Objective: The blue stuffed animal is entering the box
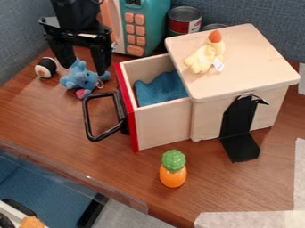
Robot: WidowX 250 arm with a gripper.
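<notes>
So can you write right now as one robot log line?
gripper: open, at blue stuffed animal | animal: outside box | drawer: open, blue cloth inside

Blue-grey fabric panels (pixel 271 20) rise behind a brown wooden table (pixel 47 116).

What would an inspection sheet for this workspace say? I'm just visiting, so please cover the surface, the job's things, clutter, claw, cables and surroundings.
Surface: brown wood-grain table, pale tape at its lower right
Job's things: blue stuffed animal on the table, outside the wooden box; red-fronted drawer pulled out, blue cloth inside
Clutter: yellow plush on the box; pineapple toy, sushi-like toy, black bracket, can and teal toy appliance around it
Claw: open, at the blue animal
Cables: nothing seen
Surroundings: blue-grey partition behind
</notes>
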